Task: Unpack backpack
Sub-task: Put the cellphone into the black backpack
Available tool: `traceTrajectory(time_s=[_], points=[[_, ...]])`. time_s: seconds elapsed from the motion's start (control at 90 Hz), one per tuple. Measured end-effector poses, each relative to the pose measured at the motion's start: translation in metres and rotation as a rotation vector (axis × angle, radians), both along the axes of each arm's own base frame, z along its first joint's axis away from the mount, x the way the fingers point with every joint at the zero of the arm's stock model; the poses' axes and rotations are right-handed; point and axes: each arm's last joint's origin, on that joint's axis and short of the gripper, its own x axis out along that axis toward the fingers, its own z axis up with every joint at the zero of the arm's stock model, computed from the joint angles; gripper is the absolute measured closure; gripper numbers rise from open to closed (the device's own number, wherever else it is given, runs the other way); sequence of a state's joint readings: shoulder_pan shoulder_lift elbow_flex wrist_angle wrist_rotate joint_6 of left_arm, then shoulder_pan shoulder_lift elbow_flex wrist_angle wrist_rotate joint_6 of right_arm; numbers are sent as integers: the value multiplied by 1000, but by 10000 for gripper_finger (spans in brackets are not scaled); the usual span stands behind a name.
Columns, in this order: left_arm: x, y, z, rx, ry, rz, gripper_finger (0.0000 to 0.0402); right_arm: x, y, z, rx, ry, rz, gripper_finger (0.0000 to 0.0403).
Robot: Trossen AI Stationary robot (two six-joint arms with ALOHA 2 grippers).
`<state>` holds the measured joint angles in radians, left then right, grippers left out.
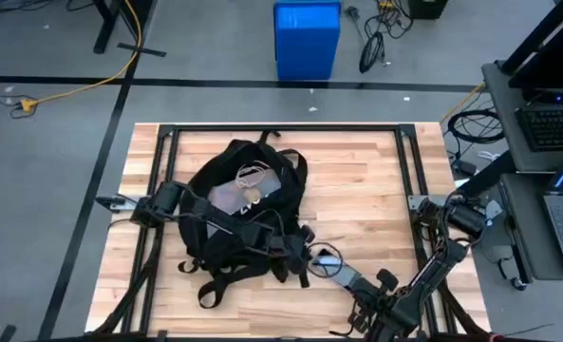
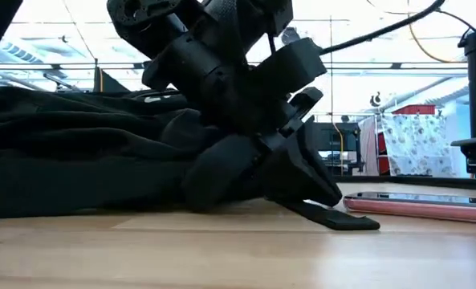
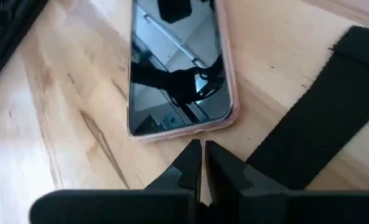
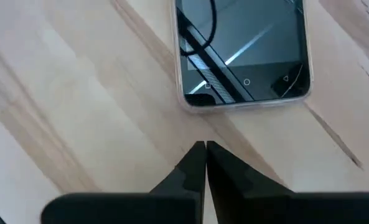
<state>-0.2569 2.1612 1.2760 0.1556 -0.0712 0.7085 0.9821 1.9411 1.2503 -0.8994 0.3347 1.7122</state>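
Note:
The black backpack (image 1: 243, 214) lies flat on the table's left half, with its opening toward the far edge and its straps (image 1: 210, 285) trailing toward the near edge. A phone in a pink case (image 1: 327, 261) (image 2: 414, 205) lies screen up on the wood just right of the backpack. My left gripper (image 3: 203, 147) (image 1: 309, 252) reaches over the backpack. It is shut, with its tips just short of one short end of the phone (image 3: 178, 68), beside a black strap (image 3: 321, 124). My right gripper (image 4: 205, 148) (image 1: 344, 274) is shut too, its tips a little short of the phone's other end (image 4: 243, 50).
A white coiled cord (image 1: 253, 175) and a flat grey thing (image 1: 232, 197) show in the backpack's open top. Black frame rails (image 1: 414, 180) run along the table's sides. Bare wood (image 1: 357, 180) lies right of the backpack. A blue bin (image 1: 307, 38) stands on the floor beyond the far edge.

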Motion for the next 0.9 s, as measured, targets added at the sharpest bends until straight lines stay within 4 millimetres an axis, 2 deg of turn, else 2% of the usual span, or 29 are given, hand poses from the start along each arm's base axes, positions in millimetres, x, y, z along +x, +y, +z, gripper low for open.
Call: traceTrajectory(time_s=[0.111,0.222,0.378,0.578,0.744,0.9], points=[[-1,-5,2,104,-21,-103,387,0,0,0,3,-1,2,403],[-1,-8,2,144,-39,-146,366,0,3,0,46,17,-11,403],[0,-6,3,264,-67,-203,316,0,0,1,137,112,-191,403],[2,3,4,390,-79,-270,261,10,-11,1,148,109,-387,403],[4,11,3,393,-74,-283,249,18,-25,1,101,136,-454,403],[4,13,3,393,-75,-304,249,33,-33,1,136,146,-426,403]])
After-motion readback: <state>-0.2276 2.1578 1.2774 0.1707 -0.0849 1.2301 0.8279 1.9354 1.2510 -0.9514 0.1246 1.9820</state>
